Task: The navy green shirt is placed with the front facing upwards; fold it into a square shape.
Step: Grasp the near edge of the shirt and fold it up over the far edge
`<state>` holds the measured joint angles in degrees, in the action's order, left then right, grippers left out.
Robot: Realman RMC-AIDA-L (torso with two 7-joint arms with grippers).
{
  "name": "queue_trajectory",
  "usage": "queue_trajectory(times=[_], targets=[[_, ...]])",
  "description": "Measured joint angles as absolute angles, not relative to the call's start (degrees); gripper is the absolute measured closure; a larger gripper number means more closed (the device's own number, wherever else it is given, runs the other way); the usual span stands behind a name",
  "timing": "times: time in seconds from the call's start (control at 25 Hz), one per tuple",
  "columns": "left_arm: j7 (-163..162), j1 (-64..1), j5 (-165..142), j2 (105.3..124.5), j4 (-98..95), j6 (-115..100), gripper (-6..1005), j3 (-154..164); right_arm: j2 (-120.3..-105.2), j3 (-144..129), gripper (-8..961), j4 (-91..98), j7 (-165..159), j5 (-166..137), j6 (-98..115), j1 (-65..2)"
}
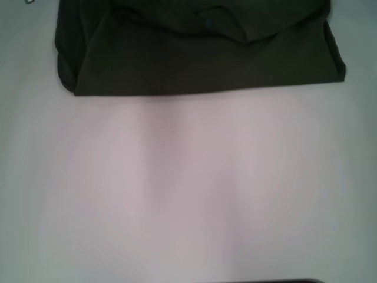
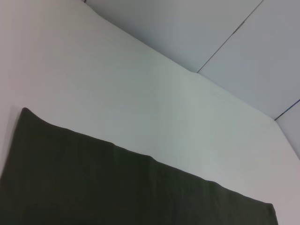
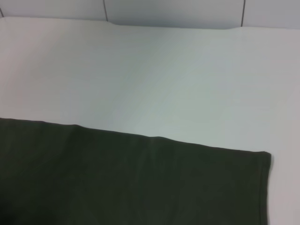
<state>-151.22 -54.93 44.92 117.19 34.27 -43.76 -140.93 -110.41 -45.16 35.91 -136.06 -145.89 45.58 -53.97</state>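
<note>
Navy green shirt (image 1: 200, 53) lay at the white table's (image 1: 188, 188) far side, already folded into a compact block — neither gripper showed, so their grip couldn't be judged — leaving, seemingly, only squaring the edges.

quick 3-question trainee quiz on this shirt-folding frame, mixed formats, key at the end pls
1. True or false: in the head view, the navy green shirt lies at the far side of the white table.
2. Multiple choice: what shows of the grippers in the three views? A) both hold the shirt B) only the left C) neither is in view
3. Short answer: in the head view, what runs along the shirt's near side?

Key:
1. True; the near part of the table is bare.
2. C
3. One straight edge, with a folded layer lying on top farther back.
</note>
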Motion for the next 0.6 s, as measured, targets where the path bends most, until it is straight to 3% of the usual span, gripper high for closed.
queue_trajectory(times=[0.12,0.32,0.44,0.6], targets=[[-151.2,-54.9,44.9,117.18,34.3,-43.8,377,-140.8,-110.06,-45.1,316,35.8,-137.0,-145.9,46.8,-54.0],[-151.1,-53.1,45.9,117.04,36.0,-49.7,166,-141.1,-108.59,-43.0,288,37.5,-138.2,-143.6,57.0,-52.7],[-150.4,-49.2,50.3,116.69,40.9,-60.1,89,-141.1,-107.47,-40.5,271,40.1,-137.4,-139.0,66.8,-50.1],[-150.3,-42.8,56.5,116.34,49.0,-71.8,90,-141.2,-107.00,-39.7,253,46.7,-136.8,-132.1,78.1,-44.3]])
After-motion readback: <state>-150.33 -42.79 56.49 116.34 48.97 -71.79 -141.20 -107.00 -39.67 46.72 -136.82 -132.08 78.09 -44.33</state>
